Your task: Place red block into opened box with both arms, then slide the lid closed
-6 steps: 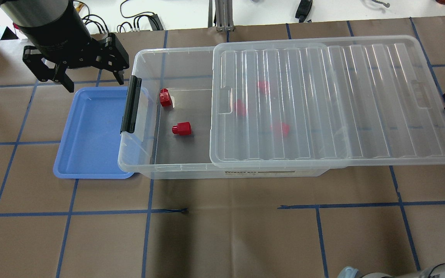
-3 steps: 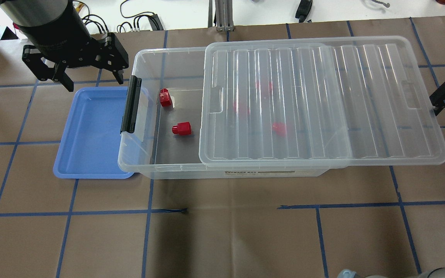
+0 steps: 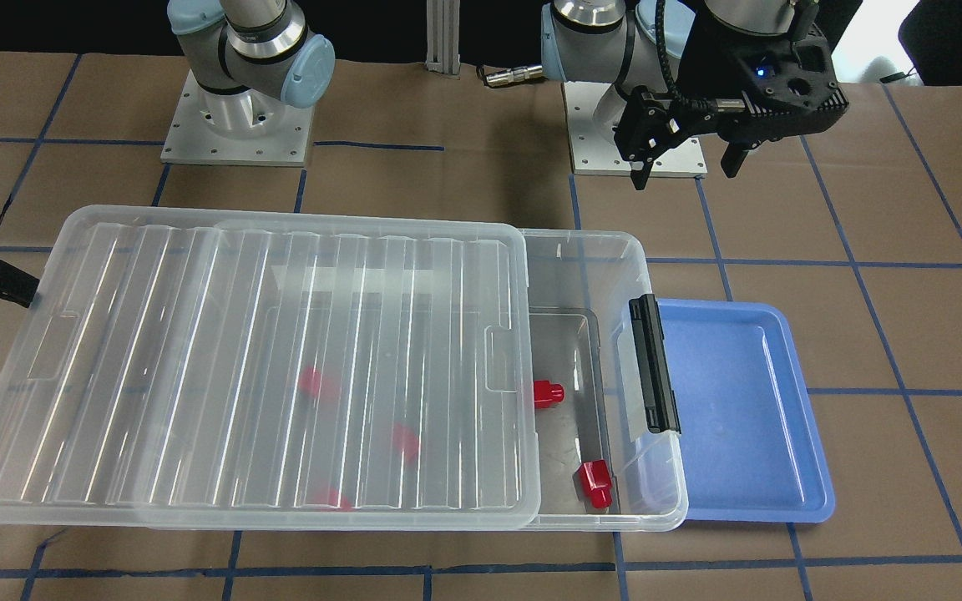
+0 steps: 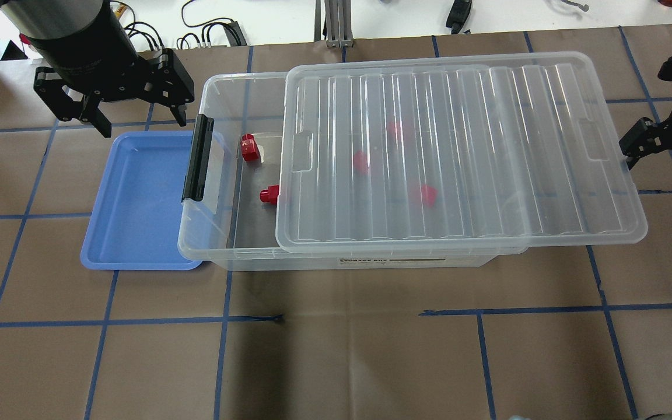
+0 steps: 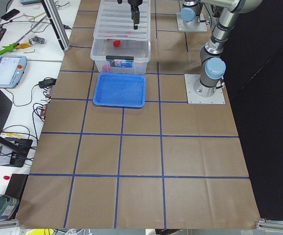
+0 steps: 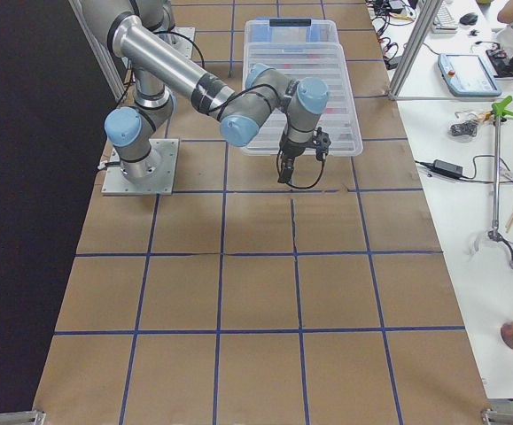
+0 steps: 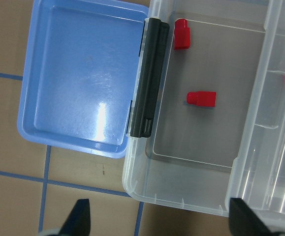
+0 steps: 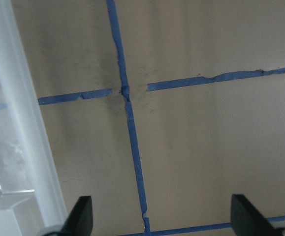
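The clear box (image 4: 214, 245) lies lengthways on the table, its black latch bar (image 4: 198, 157) on the left end. The ribbed lid (image 4: 458, 151) covers most of it and overhangs the right end. Two red blocks (image 4: 248, 147) (image 4: 267, 194) show in the uncovered strip, the second right at the lid's edge. Others (image 4: 362, 162) show blurred under the lid. My right gripper (image 4: 658, 156) is open at the lid's right short edge, one finger against it (image 8: 80, 216). My left gripper (image 4: 135, 114) hovers open and empty behind the blue tray. In the left wrist view the red blocks (image 7: 202, 98) lie at the upper right.
An empty blue tray (image 4: 137, 198) butts against the box's latch end. Brown paper with blue tape lines covers the table (image 4: 336, 350). Cables and a metal post (image 4: 336, 23) sit at the far edge.
The lid has slid left over the box, narrowing the uncovered strip and reaching one red block. My right gripper followed it leftward. The left gripper has stayed still.
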Robot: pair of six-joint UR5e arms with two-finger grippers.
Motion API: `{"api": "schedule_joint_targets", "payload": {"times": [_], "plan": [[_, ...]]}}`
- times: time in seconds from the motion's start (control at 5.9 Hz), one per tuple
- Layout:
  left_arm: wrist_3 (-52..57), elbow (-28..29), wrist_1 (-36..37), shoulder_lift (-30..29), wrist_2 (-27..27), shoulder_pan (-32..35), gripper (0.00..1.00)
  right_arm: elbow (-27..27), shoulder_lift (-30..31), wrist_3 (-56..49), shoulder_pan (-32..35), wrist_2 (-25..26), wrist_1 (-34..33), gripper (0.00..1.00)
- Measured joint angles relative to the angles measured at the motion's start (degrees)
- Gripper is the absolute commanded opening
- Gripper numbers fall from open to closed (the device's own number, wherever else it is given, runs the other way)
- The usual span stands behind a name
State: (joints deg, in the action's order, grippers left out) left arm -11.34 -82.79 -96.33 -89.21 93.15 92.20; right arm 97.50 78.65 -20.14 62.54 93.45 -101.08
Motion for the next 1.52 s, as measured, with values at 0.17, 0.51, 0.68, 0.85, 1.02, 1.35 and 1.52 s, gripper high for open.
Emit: {"api": "schedule_joint_targets", "payload": {"times": [0.17,0.51,0.68,0.85,1.02,1.35,1.52], "plan": [[0.0,0.0,0.0,0.0,0.0,0.0,0.98,0.1,0.3,1.9,1.8,0.0,0.0,1.0],[0.0,0.0,0.0,0.0,0.0,0.0,0.98,0.4,0.8,5.4,5.3,-0.1,0.0,1.0],[0.0,0.0,0.0,0.0,0.0,0.0,0.98,1.1,1.4,6.7,6.4,-0.1,0.0,1.0],[0.0,0.0,0.0,0.0,0.0,0.0,0.98,2.3,2.3,7.7,7.2,-0.4,0.0,1.0],[0.0,0.0,0.0,0.0,-0.1,0.0,0.98,3.4,3.0,8.9,7.6,-1.1,0.0,1.0],[0.0,0.0,0.0,0.0,-0.1,0.0,0.98,4.2,3.4,9.9,8.2,-2.7,0.0,1.0],[0.0,0.0,0.1,0.0,-0.1,0.0,0.98,4.2,3.4,10.1,9.3,-3.4,0.0,1.0]]}}
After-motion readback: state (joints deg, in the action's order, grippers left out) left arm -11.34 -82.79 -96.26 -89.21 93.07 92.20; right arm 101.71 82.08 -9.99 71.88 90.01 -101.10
